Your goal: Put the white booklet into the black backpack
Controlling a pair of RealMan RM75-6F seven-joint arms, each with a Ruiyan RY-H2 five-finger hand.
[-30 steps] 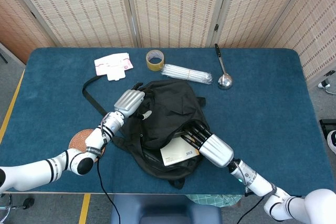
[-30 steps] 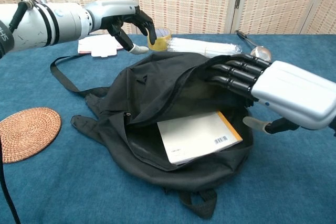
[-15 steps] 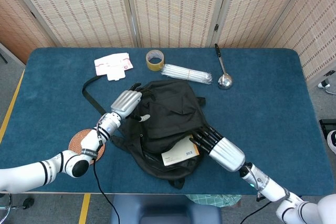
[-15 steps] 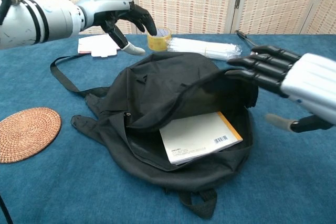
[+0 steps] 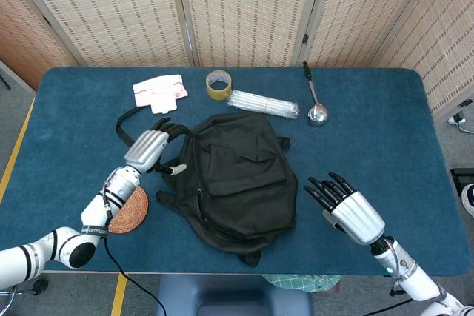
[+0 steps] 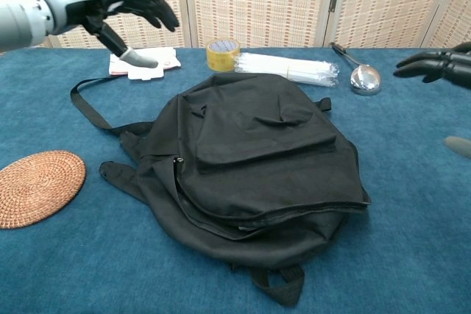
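Note:
The black backpack (image 5: pixel 235 174) (image 6: pixel 254 159) lies flat in the middle of the blue table, its flap down over the opening. No part of the white booklet shows in either view. My left hand (image 5: pixel 150 150) (image 6: pixel 110 6) hovers off the bag's left side, fingers spread and holding nothing. My right hand (image 5: pixel 346 209) is off the bag's right side with its fingers apart and nothing in it; only its fingertips (image 6: pixel 434 62) show at the edge of the chest view.
A woven coaster (image 5: pixel 123 199) (image 6: pixel 37 186) lies left of the bag. Behind it are a white folded paper (image 5: pixel 158 92), a tape roll (image 5: pixel 218 83), a clear packet of straws (image 5: pixel 263 103) and a metal ladle (image 5: pixel 314 97). The bag's strap (image 6: pixel 92 108) loops out left.
My right hand let go of the backpack and both hands drew away to the sides. The flap dropped shut, and the booklet that showed in the opening is now covered.

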